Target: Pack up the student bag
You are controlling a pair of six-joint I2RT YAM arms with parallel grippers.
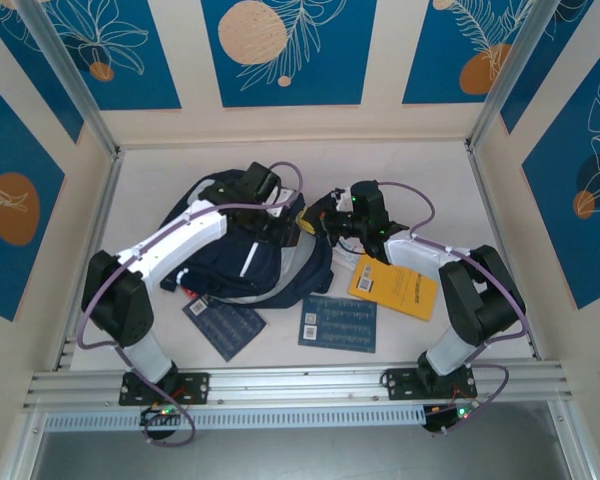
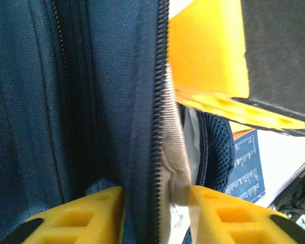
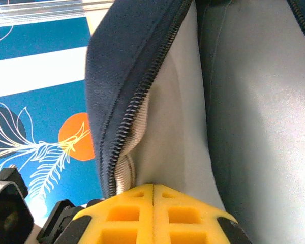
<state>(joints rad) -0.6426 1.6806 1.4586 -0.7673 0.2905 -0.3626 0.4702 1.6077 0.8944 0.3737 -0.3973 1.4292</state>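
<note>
The student bag, dark navy with white stripes, lies left of the table's centre with its main zip open. My left gripper reaches over it to the left edge of its opening. In the left wrist view the left gripper has both yellow fingers pressed against the bag's zip edge, one on each side. My right gripper meets the same opening from the right. Its fingers are shut together on the grey lining just under the zip teeth, and they hold that flap upright.
A yellow book lies right of the bag, under the right arm. Two dark blue booklets lie in front of the bag near the table's front edge. Patterned walls close off the back and both sides.
</note>
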